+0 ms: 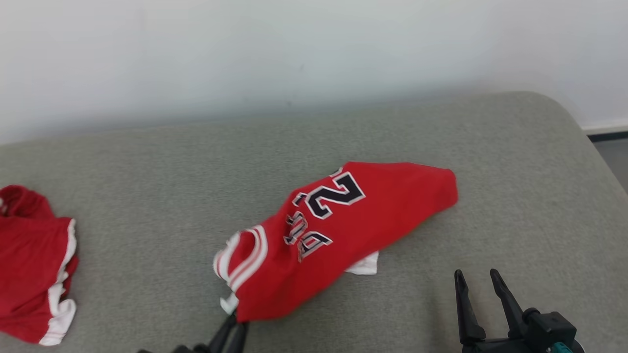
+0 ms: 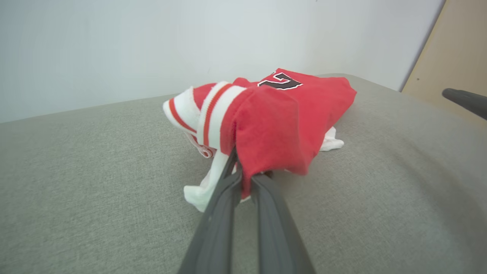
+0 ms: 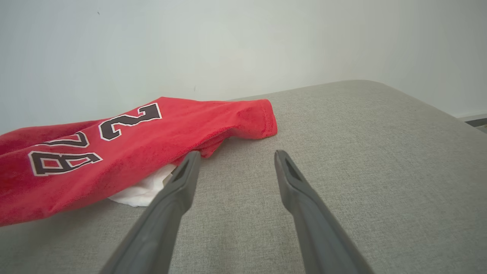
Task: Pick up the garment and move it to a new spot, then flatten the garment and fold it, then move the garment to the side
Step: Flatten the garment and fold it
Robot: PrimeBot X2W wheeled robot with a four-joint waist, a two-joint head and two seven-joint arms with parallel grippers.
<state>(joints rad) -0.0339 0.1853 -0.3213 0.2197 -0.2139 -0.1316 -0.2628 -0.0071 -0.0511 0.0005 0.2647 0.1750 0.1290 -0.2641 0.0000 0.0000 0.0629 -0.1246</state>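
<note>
**While the left jaws pinch cloth, the right jaws wait**

Where the grey cushion (image 1: 147,196) starts at far left, a second red piece (image 1: 34,264) lies cut off by the frame. Next, the left gripper (image 2: 245,179) is clamped tight on the near edge of the garment (image 1: 338,225), probably to lift it. The garment lies crumpled mid-cushion, and the white cloth beneath it is hard to identify. Rightmost, the right gripper (image 1: 478,287) hangs wide open and empty, near the garment.

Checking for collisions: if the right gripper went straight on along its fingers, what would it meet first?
Probably the jersey: its hem corner lies just ahead of the open right gripper, slightly left. Depth is unclear; it might touch the cushion first.
</note>
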